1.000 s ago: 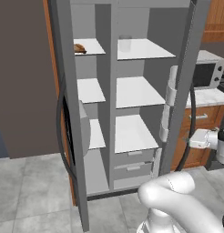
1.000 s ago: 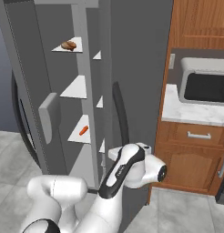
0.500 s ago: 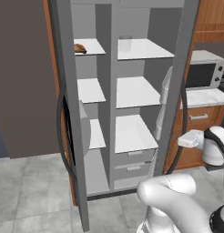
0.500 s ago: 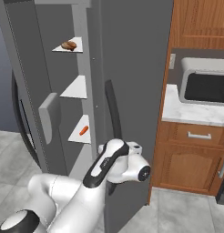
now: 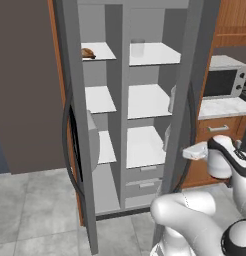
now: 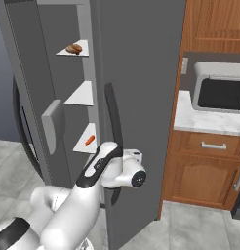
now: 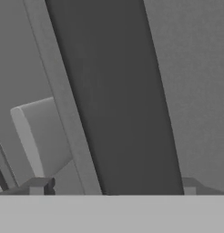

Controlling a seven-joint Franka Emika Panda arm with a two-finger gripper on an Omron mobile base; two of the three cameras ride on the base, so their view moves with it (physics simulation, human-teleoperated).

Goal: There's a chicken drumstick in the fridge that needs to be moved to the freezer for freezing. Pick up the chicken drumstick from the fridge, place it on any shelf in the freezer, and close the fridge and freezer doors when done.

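End effector (image 7: 114, 193) spread wide, holding nothing, pressed up to the dark handle (image 7: 118, 100) of the fridge door (image 6: 141, 97).

Much looks done — the chicken drumstick (image 5: 88, 53) lies on the top shelf (image 5: 97, 51) of the freezer (image 5: 97, 125), on the left of the unit. Both doors stand ajar, so closing them is what remains. In the fridge (image 5: 147, 100), a pale jar (image 5: 138, 48) stands on the top broad shelf; a small orange-red item (image 6: 90, 140) lies on a lower freezer shelf.

Golden-brown chicken drumstick (image 5: 88, 53) lies on top freezer shelf (image 5: 100, 51).
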